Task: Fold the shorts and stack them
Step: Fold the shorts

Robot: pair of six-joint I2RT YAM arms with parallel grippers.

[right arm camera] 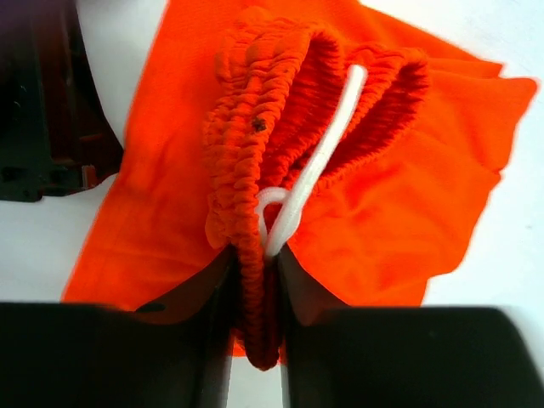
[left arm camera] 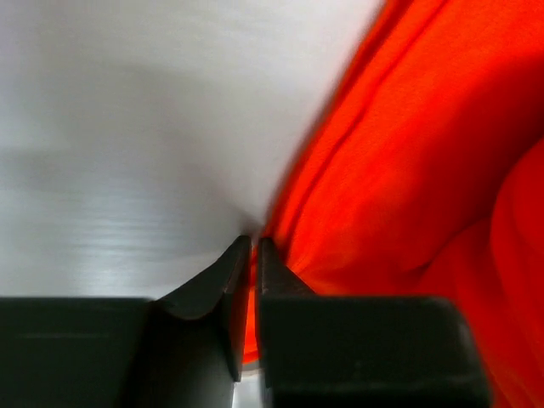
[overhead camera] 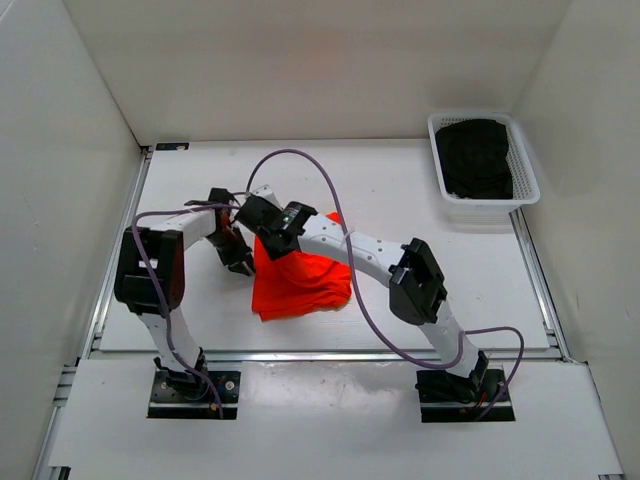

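Arms (overhead camera: 365, 252) fold inward, left gripper (left arm camera: 252, 246) and right gripper (right arm camera: 255, 265) pinching shorts (overhead camera: 300, 282).

White basket (overhead camera: 482, 213) of dark cloth (overhead camera: 476, 158)

I have my left gripper (left arm camera: 253, 242) at the left edge of the shorts (overhead camera: 300, 282), jaws nearly together on a sliver of cloth; my right gripper (right arm camera: 255, 259) is at their far left corner, pinching the waistband (right arm camera: 242, 170); both arms bend inward.

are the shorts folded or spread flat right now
Bunched up, not spread: the shorts are gathered, waistband doubled over in the right pincer.
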